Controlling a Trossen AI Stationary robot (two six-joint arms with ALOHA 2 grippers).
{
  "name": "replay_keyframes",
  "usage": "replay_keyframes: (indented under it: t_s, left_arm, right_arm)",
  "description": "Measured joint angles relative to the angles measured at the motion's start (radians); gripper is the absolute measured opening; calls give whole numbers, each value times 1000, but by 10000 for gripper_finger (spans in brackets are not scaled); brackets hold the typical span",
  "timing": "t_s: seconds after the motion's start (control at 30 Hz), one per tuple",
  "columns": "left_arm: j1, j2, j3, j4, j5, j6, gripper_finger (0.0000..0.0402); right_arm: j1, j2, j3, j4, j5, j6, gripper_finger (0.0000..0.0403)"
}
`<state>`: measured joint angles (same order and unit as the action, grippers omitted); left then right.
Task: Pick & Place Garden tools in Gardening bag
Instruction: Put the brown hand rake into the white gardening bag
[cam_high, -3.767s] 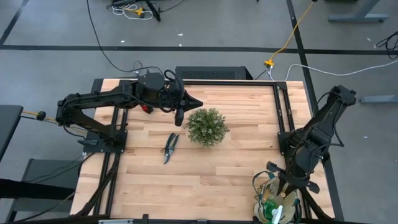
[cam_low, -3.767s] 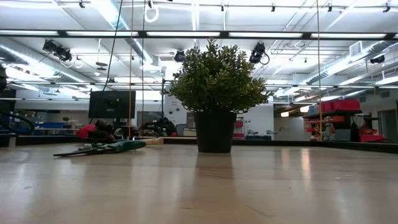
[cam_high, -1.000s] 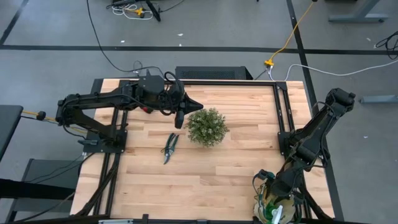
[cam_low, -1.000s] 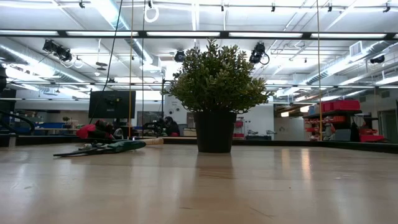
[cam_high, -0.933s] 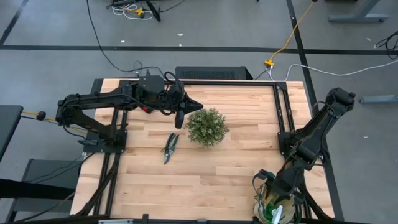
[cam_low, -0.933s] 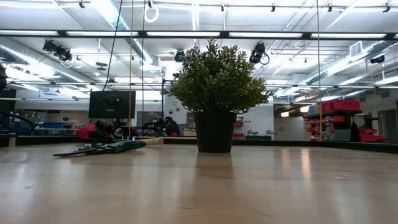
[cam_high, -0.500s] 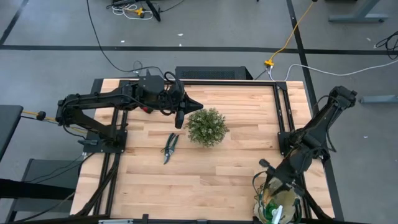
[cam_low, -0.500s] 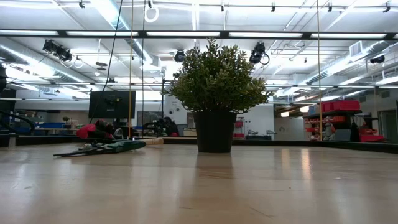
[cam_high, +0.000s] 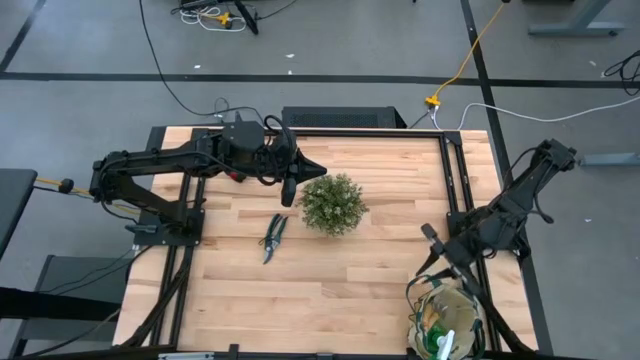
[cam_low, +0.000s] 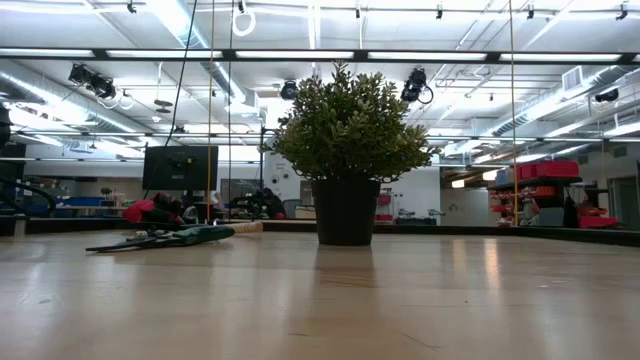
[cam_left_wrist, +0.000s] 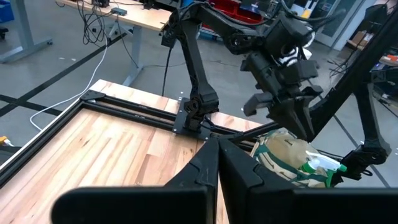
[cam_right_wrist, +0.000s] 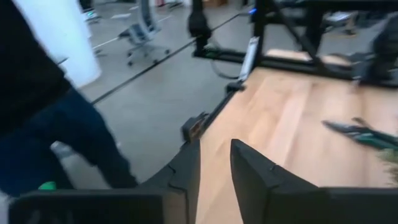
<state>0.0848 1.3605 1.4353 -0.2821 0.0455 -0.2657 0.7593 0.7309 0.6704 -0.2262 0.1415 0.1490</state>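
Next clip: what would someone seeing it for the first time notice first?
The bushy potted plant stands mid-table and fills the low view. Pruning shears lie alone on the wood beside it, on the left arm's side. At the table's near right corner the gardening bag already holds tools, with the right gripper above it; the left gripper hangs shut by the plant.
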Motion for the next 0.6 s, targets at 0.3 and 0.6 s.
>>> replay_keyframes:
  t_s: [0.3,0.6]
  left_arm:
    - [0,0,0,0,0,0,7]
    - [0,0,0,0,0,10,12]
  right_arm:
    - [-31,-52,0,4,160,-28,27]
    - [-141,-62,0,3,127,-54,2]
